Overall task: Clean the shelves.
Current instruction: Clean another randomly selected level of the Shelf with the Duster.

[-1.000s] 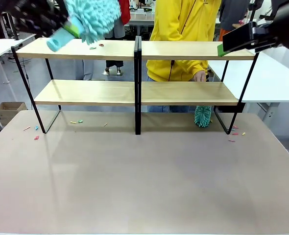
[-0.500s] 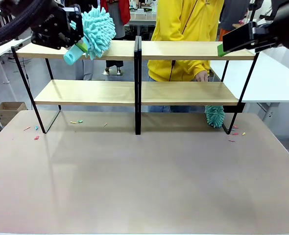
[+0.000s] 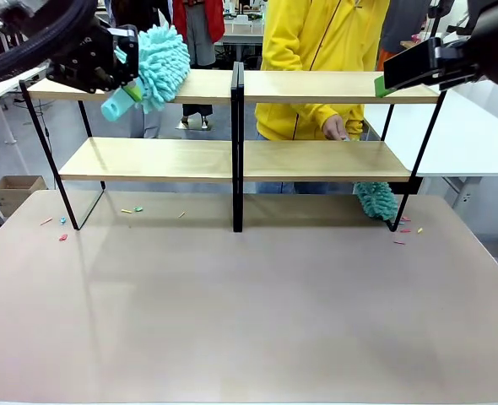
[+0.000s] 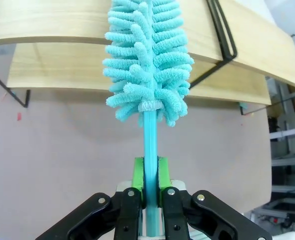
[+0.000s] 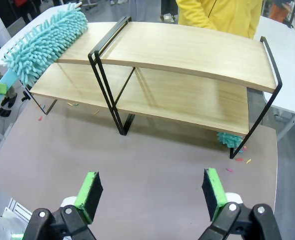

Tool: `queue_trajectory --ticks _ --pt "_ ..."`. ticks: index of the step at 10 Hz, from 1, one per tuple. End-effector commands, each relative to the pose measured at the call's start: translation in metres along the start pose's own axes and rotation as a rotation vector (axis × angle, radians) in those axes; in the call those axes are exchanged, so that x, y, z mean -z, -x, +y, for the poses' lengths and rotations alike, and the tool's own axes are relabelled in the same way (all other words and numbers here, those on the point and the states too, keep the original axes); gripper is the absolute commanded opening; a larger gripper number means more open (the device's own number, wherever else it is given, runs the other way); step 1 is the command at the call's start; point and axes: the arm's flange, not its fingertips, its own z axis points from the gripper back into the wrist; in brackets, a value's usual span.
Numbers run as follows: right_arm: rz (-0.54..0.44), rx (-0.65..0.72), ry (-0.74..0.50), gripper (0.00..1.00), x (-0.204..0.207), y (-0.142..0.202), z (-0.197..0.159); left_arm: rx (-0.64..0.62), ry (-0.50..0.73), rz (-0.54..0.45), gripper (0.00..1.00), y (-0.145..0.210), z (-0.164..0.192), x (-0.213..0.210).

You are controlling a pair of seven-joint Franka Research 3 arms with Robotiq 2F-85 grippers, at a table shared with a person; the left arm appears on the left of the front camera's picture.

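The shelves stand across the far part of the tabletop, two long wood boards on a black frame with a centre upright.

The left gripper is at the left end of the shelves, level with the top board. It is clamped on the handle of a teal duster. In the left wrist view the green pads press that handle from both sides at the left gripper, and the duster head reaches over the front edge of the shelves.

From the right wrist, the duster lies along the left part of the shelves' top board. The right gripper is above and in front of the shelves, well apart from them, with its jaws spread wide and nothing between them. In the front view the right gripper sits by the right end of the top board.

Behind the shelves, a person's hand is between the two boards on the right half. A second teal duster hangs below the lower board's right end. Small coloured scraps lie by the shelves' feet.
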Motion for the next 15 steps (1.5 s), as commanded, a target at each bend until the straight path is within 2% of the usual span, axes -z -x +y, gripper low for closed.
queue_trajectory --ticks 1,5,7,8,9,10,11,15 --pt "-0.003 0.005 0.002 1.00 -0.001 0.000 0.000 -0.034 -0.091 -0.017 0.12 -0.002 0.009 -0.006" --pt "-0.003 0.005 0.002 1.00 -0.001 0.000 0.000 -0.085 -0.293 0.012 0.12 -0.016 0.068 -0.019" --pt "-0.003 0.005 0.002 1.00 -0.001 0.000 0.000 -0.134 -0.345 -0.033 0.12 -0.027 0.098 -0.036" --pt "-0.003 0.005 0.002 1.00 -0.001 0.000 0.000 -0.181 -0.454 -0.059 0.12 -0.032 0.117 -0.041" --pt "-0.003 0.005 0.002 1.00 -0.001 0.000 0.000 -0.248 -0.482 -0.136 0.12 -0.035 0.127 -0.048" --pt "-0.003 0.005 0.002 1.00 -0.001 0.000 0.000 -0.228 -0.443 -0.192 0.12 -0.033 0.128 -0.052" --pt "-0.003 0.005 0.002 1.00 -0.001 0.000 0.000 -0.197 -0.399 -0.203 0.12 -0.031 0.122 -0.055" --pt "-0.003 0.005 0.002 1.00 -0.001 0.000 0.000 -0.151 -0.305 -0.140 0.12 -0.030 0.115 -0.055"
